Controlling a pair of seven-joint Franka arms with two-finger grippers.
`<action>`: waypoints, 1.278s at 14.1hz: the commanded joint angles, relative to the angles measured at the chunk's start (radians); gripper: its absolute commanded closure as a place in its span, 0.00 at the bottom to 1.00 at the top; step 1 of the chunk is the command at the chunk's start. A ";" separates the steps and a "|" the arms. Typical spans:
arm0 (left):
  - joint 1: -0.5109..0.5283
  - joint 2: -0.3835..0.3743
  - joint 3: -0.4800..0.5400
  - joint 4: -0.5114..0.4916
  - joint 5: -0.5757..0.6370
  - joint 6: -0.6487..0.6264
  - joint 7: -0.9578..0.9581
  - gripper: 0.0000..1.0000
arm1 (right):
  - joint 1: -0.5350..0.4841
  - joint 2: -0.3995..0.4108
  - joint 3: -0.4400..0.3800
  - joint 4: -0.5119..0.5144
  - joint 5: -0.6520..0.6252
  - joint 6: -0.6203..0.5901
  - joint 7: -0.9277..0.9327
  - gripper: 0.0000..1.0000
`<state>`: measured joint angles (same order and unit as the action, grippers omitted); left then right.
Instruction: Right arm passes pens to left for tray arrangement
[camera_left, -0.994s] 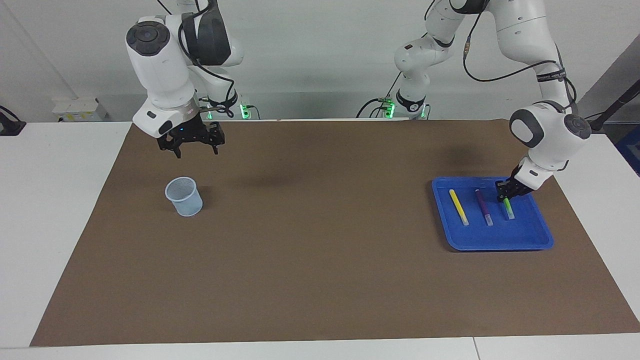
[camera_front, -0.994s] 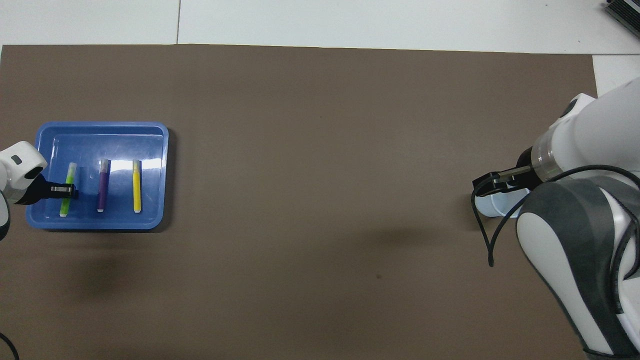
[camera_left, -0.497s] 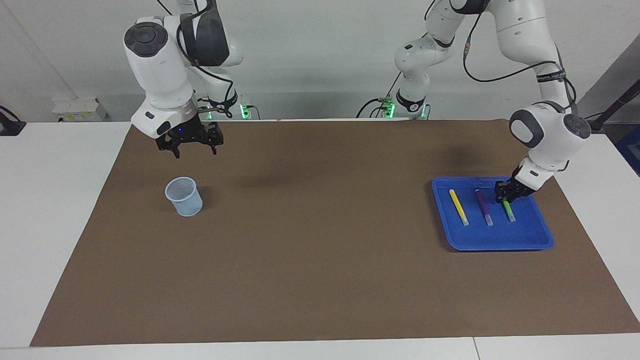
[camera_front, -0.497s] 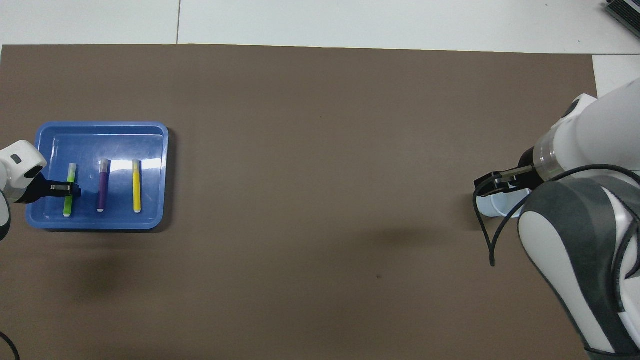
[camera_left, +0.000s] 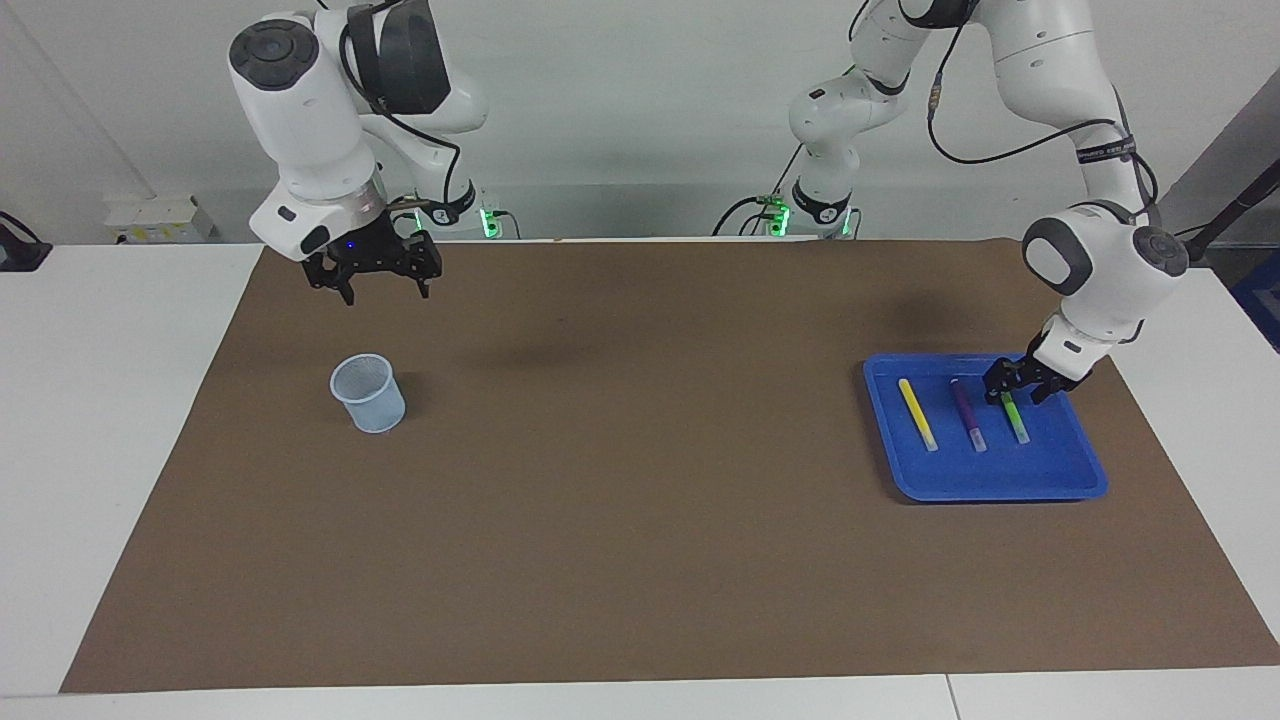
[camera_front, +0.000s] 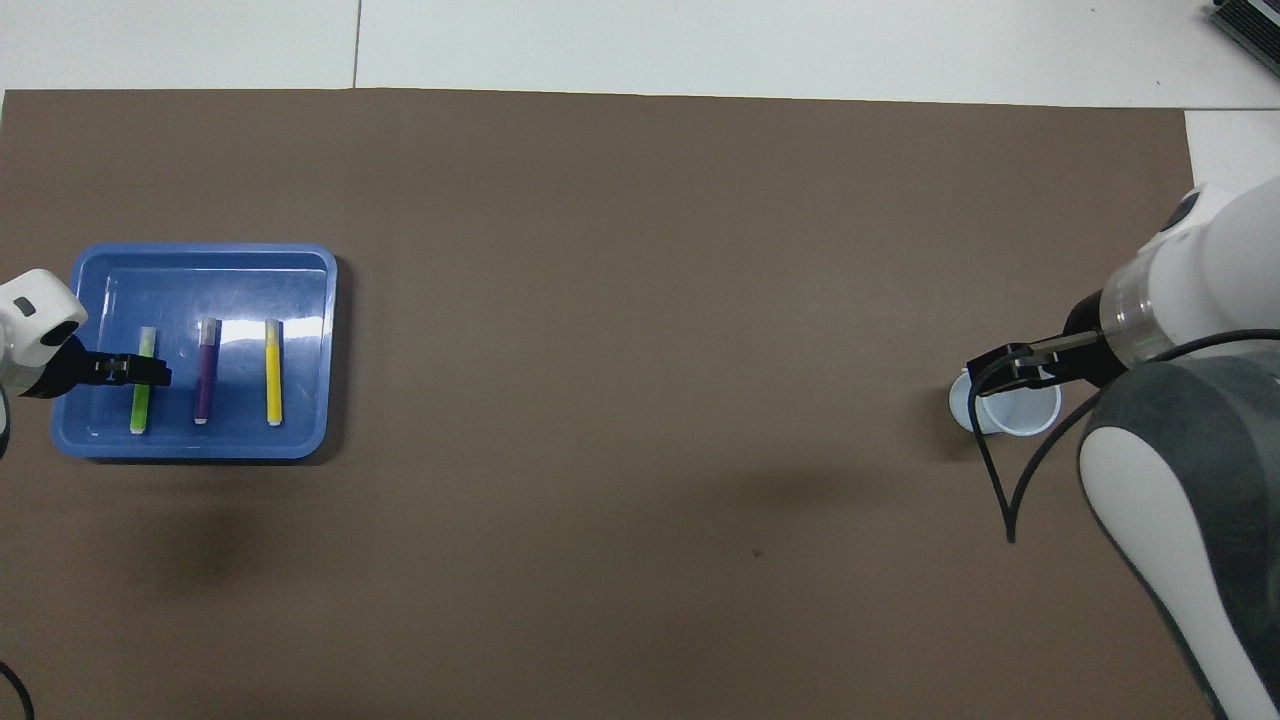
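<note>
Brown mat (camera_left: 640, 500) covers a white table (camera_left: 100, 420) before a pale wall. Blue tray (camera_left: 1050, 478), at the left arm's end, holds yellow pen (camera_left: 917, 414), purple pen (camera_left: 967, 413) and green pen (camera_left: 1016, 418) side by side. Left gripper (camera_left: 1018, 392) straddles the green pen, fingers apart. Right gripper (camera_left: 375, 285) hangs spread, well apart from the tray.

In the overhead view the right pincer (camera_front: 1015, 372) covers part of the cup (camera_front: 1003, 410), and the left pincer (camera_front: 135, 371) crosses the green pen (camera_front: 141, 395).
</note>
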<state>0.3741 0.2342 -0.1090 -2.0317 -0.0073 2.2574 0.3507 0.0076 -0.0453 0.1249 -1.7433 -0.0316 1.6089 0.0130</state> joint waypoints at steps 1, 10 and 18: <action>-0.007 -0.006 -0.003 0.103 0.020 -0.143 -0.036 0.03 | 0.005 -0.004 -0.011 0.063 0.051 -0.059 0.015 0.00; -0.096 -0.087 -0.008 0.298 0.018 -0.424 -0.189 0.00 | -0.038 0.005 -0.042 0.080 0.053 -0.083 0.016 0.00; -0.221 -0.139 -0.011 0.423 0.018 -0.596 -0.380 0.00 | -0.040 -0.002 -0.050 0.070 0.047 -0.081 0.016 0.00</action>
<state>0.1751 0.1274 -0.1292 -1.6176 -0.0073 1.7076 0.0066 -0.0206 -0.0471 0.0712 -1.6803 0.0027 1.5470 0.0142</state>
